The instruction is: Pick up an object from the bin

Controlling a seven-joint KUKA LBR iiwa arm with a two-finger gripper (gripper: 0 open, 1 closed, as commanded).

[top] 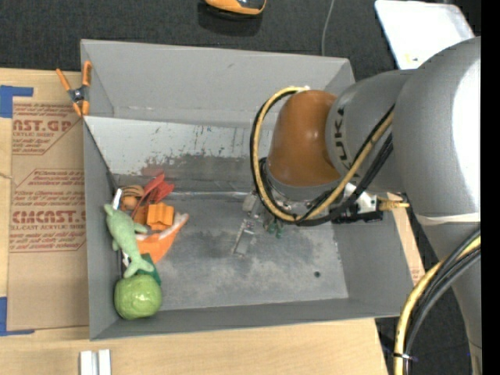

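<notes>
The end effector (248, 233), grip unclear, hangs over scuffed metal bin floor (301, 260), apart from round green ball (137, 297).

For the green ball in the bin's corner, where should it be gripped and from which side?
Probably across its widest middle, from straight above: the ball is round and sits by the bin's corner walls, with a lizard toy at its far side.

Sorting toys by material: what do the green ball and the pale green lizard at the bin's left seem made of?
Green ball: probably foam or soft rubber, matte and mottled, no glints. Pale green lizard: likely moulded rubbery plastic, smooth and dull, though the look leaves it open.
</notes>
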